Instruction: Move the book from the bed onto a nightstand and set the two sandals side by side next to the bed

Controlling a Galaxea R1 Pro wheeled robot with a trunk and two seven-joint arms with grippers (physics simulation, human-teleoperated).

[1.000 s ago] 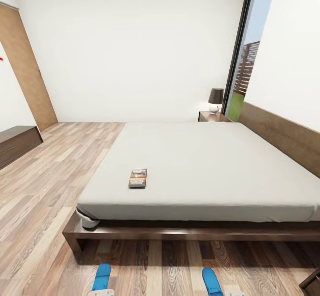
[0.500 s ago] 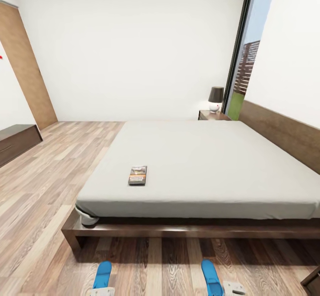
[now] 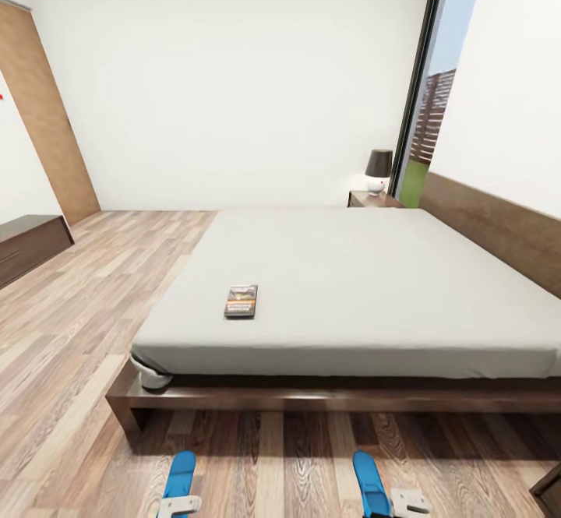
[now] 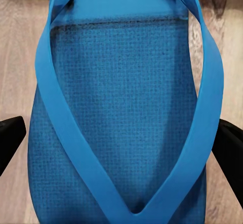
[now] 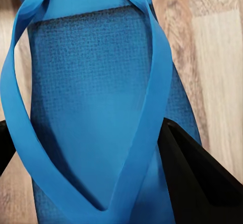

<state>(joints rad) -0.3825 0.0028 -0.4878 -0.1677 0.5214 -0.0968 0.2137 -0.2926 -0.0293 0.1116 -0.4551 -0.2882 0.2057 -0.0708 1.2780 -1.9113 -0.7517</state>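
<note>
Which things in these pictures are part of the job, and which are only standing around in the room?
Part of the job:
- book on the bed
- left sandal, held between the left gripper's fingers
- right sandal, held between the right gripper's fingers
- nightstand

Just there:
- lamp on the nightstand
- dark low cabinet
- window

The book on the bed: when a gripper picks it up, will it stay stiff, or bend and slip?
The book looks thin and small, so it is probably light and may flex slightly if held by one edge. It lies flat on the soft-looking bed, so the jaws could have trouble getting under it. Its cover may be smooth; some slipping is possible.
</note>
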